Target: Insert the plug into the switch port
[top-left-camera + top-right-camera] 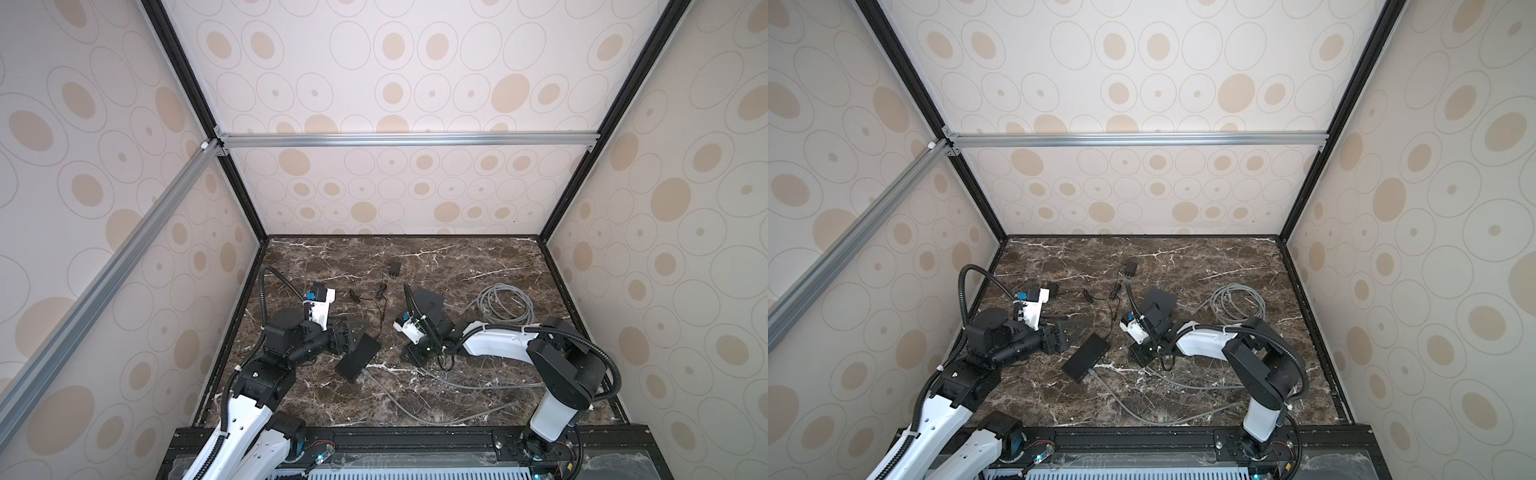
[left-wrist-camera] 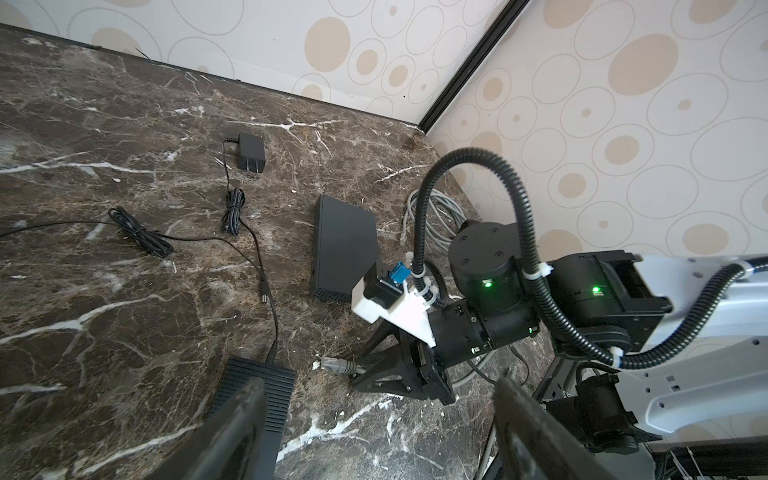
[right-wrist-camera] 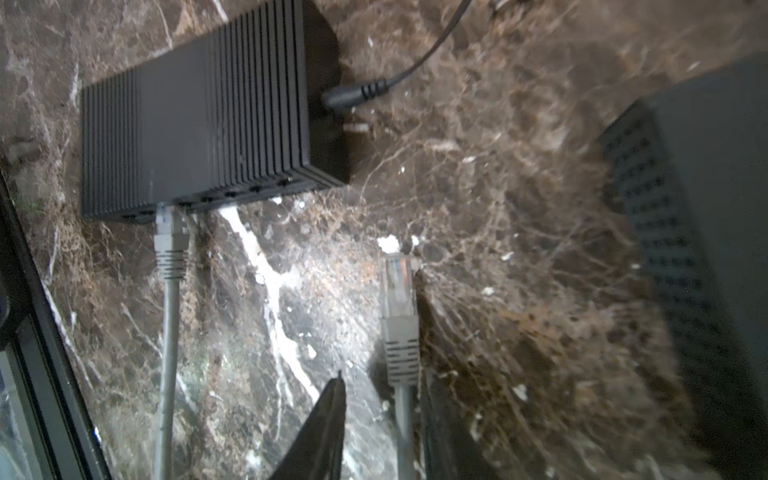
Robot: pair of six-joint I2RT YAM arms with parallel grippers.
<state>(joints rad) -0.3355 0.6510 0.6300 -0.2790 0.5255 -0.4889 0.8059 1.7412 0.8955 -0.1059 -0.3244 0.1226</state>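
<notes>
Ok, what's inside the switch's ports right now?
One grey Ethernet plug sits in a port near one end of the switch. The other ports look empty, though the angle hides their insides.

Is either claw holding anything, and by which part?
Nothing is gripped. The right gripper straddles the grey cable just behind the loose plug, jaws apart; the left gripper stands open, empty.

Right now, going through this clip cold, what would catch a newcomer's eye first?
A loose grey RJ45 plug lies on the dark marble between the right gripper's open fingers. Nearby sits the ribbed black switch, one grey Ethernet cable already plugged in, beside the left gripper.
</notes>
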